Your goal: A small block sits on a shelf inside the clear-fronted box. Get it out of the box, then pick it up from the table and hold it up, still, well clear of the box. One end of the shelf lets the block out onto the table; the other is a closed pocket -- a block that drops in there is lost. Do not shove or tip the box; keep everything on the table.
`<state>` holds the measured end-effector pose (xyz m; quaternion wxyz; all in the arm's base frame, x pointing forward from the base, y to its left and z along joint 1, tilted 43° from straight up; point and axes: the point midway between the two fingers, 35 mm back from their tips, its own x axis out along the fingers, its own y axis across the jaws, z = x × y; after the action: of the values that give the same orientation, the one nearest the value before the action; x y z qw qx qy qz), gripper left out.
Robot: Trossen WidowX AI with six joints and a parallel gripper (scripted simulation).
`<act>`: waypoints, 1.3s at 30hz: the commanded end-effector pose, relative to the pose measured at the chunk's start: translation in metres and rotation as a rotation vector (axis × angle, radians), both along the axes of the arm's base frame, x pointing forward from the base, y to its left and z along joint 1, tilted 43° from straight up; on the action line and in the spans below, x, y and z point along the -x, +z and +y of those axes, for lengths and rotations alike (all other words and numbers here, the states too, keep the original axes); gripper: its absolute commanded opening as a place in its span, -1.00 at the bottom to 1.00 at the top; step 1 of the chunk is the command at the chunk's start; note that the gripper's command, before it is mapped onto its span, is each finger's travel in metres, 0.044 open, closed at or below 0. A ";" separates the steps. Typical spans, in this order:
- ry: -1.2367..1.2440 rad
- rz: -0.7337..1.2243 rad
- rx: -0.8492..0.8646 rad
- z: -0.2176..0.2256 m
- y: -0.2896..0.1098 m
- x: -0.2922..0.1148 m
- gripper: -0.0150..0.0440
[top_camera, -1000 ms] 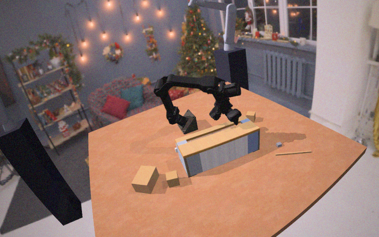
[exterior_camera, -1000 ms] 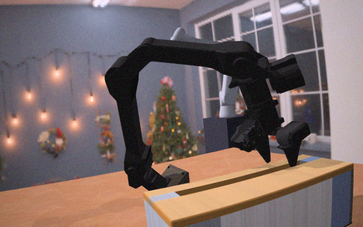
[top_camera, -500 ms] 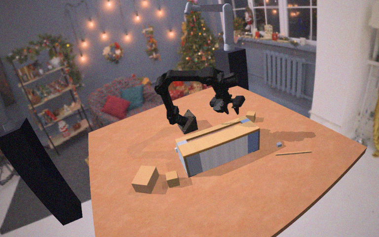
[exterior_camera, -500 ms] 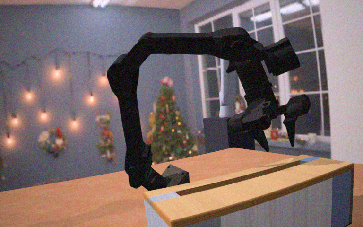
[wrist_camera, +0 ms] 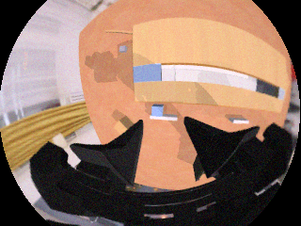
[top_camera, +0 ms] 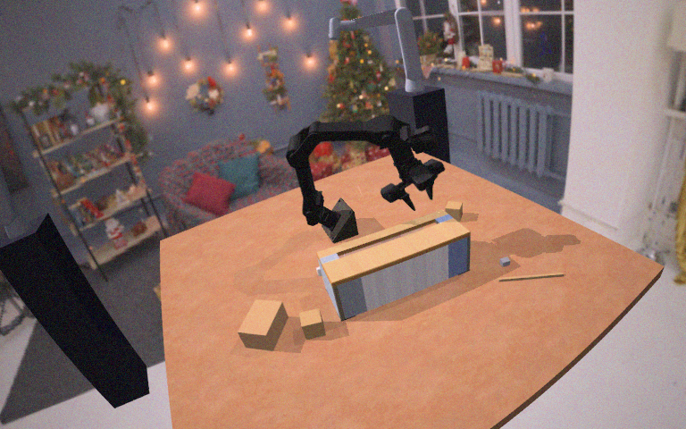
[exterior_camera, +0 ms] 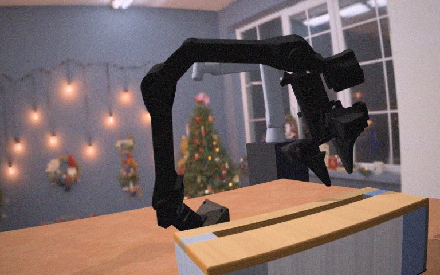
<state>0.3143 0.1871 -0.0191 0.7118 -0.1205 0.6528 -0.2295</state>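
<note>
The box (top_camera: 394, 251) (exterior_camera: 291, 234) (wrist_camera: 207, 40) stands in the middle of the table, with a wooden top, a long slot along its back and a clear front. A small grey-blue block (top_camera: 504, 261) (wrist_camera: 123, 48) lies on the table to the right of the box, clear of it. My gripper (top_camera: 421, 202) (exterior_camera: 338, 177) (wrist_camera: 164, 121) is open and empty. It hangs in the air above the far right end of the box, behind the slot, fingers pointing down.
A thin wooden stick (top_camera: 531, 276) lies on the table just in front of the small block. A tan cube (top_camera: 454, 209) sits behind the box's right end. Two tan blocks (top_camera: 262, 323) (top_camera: 311, 323) lie at the box's left front. The arm's base (top_camera: 339, 221) is behind the box.
</note>
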 end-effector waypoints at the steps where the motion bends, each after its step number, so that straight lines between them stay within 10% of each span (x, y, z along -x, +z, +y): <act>1: 0.808 0.438 0.163 0.011 -0.008 0.002 0.47; 32: 2.461 1.860 0.525 0.041 -0.020 0.014 0.47; 39: 2.475 1.879 0.527 0.041 -0.020 0.014 0.47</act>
<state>0.3000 0.2229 -0.0343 -0.0853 -0.7879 0.3707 0.4843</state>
